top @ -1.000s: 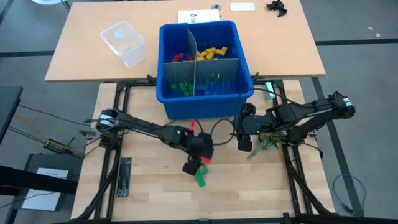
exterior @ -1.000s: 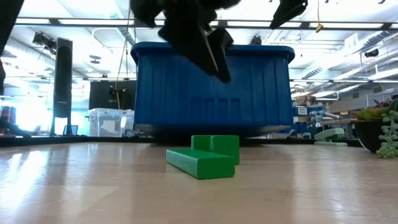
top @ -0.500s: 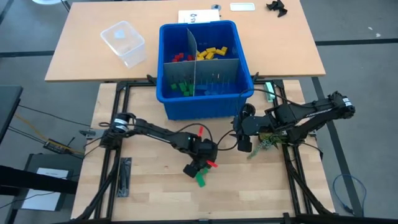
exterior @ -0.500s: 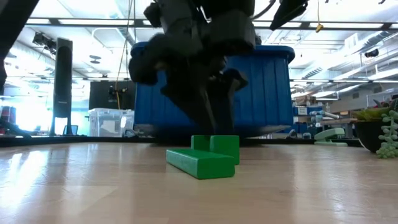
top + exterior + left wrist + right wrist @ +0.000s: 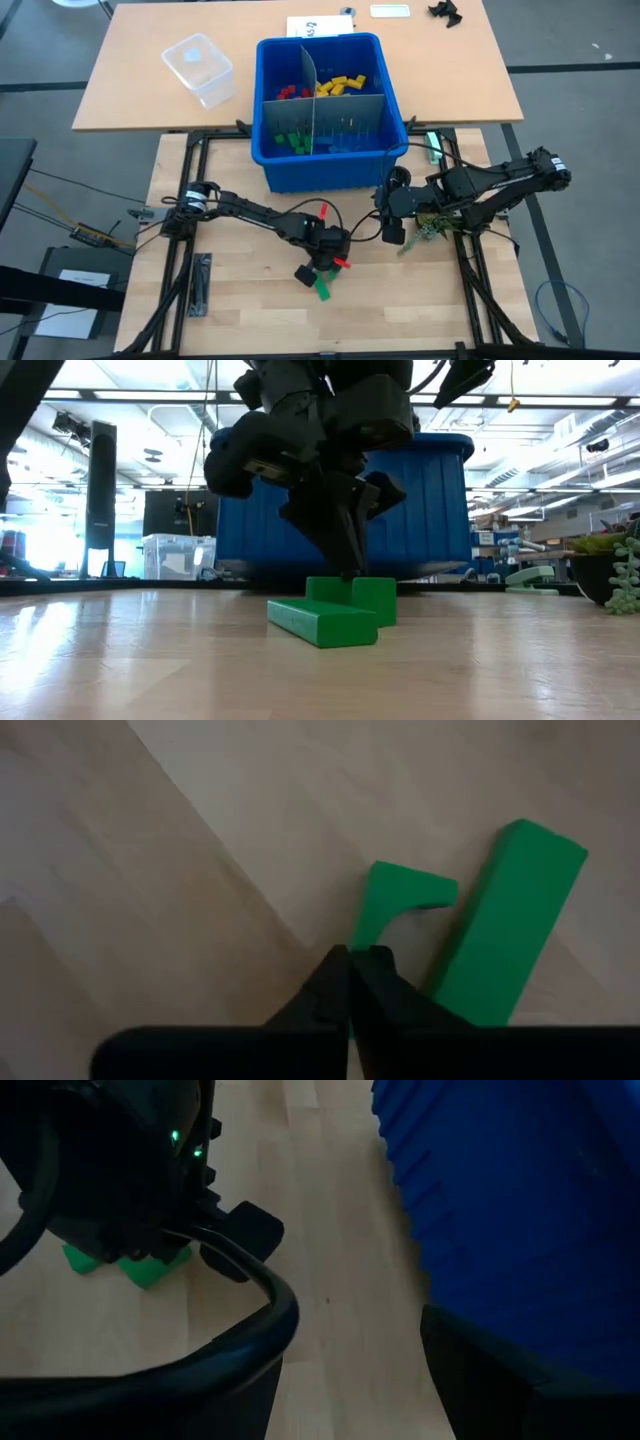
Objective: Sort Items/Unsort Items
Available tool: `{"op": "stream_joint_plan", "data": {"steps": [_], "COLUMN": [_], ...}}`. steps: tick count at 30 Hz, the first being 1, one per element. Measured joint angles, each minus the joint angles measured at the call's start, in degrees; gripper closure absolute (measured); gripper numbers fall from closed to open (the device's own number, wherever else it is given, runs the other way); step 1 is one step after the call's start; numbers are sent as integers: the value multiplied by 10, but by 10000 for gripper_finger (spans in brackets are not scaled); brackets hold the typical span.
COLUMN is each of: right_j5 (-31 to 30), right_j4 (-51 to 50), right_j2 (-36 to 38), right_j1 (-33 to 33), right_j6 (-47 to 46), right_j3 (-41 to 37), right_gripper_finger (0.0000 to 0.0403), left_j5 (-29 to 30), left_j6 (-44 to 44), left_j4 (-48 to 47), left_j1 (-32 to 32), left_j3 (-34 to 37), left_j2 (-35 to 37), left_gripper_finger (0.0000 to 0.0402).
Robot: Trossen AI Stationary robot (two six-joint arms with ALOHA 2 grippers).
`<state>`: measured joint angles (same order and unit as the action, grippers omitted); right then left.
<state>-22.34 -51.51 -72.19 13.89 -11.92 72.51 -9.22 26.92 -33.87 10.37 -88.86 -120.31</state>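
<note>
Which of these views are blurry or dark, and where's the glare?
Left wrist view: soft, the green blocks blurred. Right wrist view: dark, the blue bin and black arm out of focus. Low view: bright ceiling lights glare behind; the left tool is a dark shape. High view: even light.

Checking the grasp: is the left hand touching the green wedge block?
Touching. The left wrist view shows the left hand shut on the green wedge block.

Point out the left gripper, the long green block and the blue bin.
left gripper [image 5: 350, 970]: left wrist view, shut fingertips.
long green block [image 5: 505, 925]: left wrist view, middle of its top face.
blue bin [image 5: 330, 170]: high view, front wall.
</note>
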Motion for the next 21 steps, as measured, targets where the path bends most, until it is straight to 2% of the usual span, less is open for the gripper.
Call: {"op": "stream_joint_plan", "data": {"steps": [8, 16, 21], "right_j5": [0, -2, -2], "right_j4": [0, 1, -2], "right_j2": [1, 2, 2], "right_j1": [0, 0, 0], "right_j6": [-2, -3, -3], "right_j3": [0, 1, 1], "right_gripper_finger": [170, 170, 170], "left_j5": [38, 87, 105], "left_j6": [-4, -21, -31], "left_j4": [-4, -73, -83], "left_j1": [1, 3, -3], "left_j3": [-2, -77, -86], "left_j2": [5, 39, 38], "left_gripper_finger": [396, 399, 377]}}
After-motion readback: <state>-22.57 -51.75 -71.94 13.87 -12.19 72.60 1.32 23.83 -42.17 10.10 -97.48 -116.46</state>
